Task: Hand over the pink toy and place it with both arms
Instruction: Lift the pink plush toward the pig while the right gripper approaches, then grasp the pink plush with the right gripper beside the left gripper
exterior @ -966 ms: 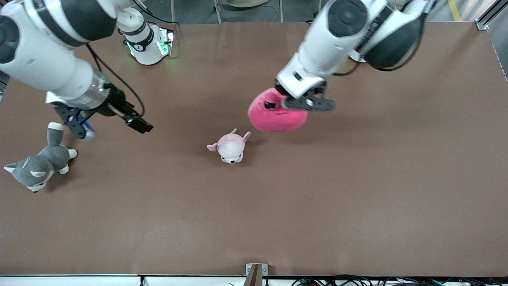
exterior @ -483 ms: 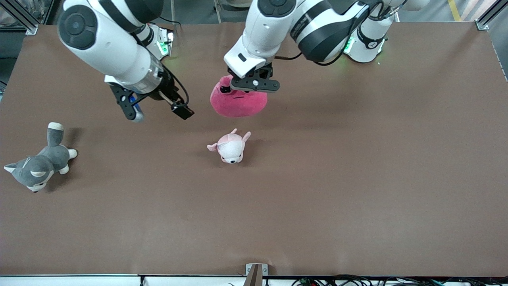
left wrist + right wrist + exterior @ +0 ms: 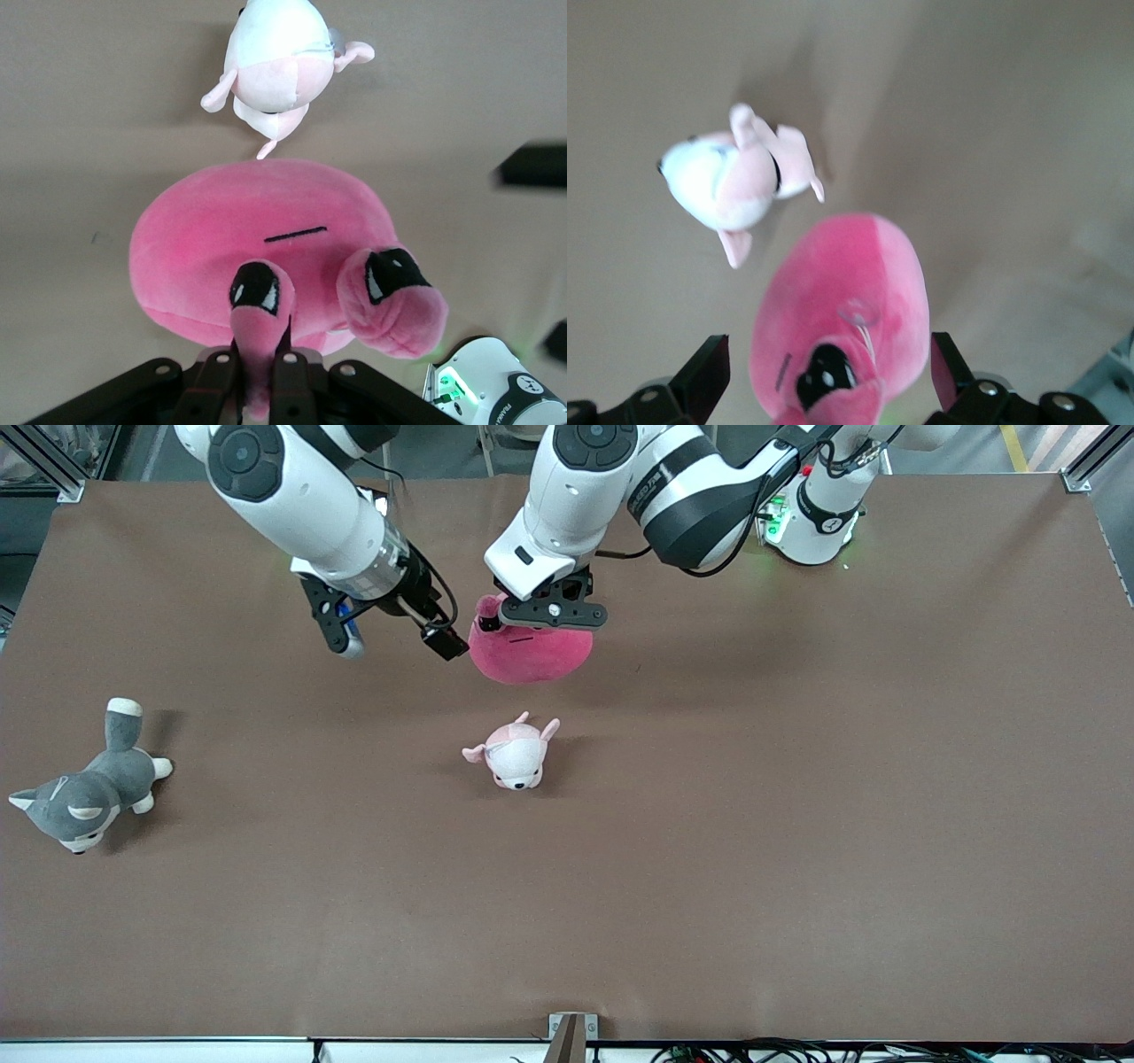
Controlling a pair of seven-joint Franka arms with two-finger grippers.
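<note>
In the front view, three plush toys and two arms are showing: one pink toy (image 3: 530, 654), one small pale pink-and-white plush (image 3: 514, 755) and one grey-and-white husky plush (image 3: 84, 793). The left gripper (image 3: 551, 609) is pinching the pink toy by a small upper part and holding it in the air over the table (image 3: 797, 824), above a spot farther from the camera than the pale plush. The right gripper (image 3: 390, 633) is hanging just beside the pink toy with its fingers spread apart, gripping nothing. The husky is lying near the right arm's end of the table, well apart from both grippers. In the left wrist view, the left gripper (image 3: 257, 372) is clamping one stalk-like nub of the pink toy (image 3: 266, 243), and the pale plush (image 3: 279, 66) is lying on the table below it. In the right wrist view, the right gripper (image 3: 824, 376) is standing wide, its two fingers (image 3: 700, 376) flanking the pink toy (image 3: 850, 310) without touching it, the pale plush (image 3: 731, 181) nearby.
</note>
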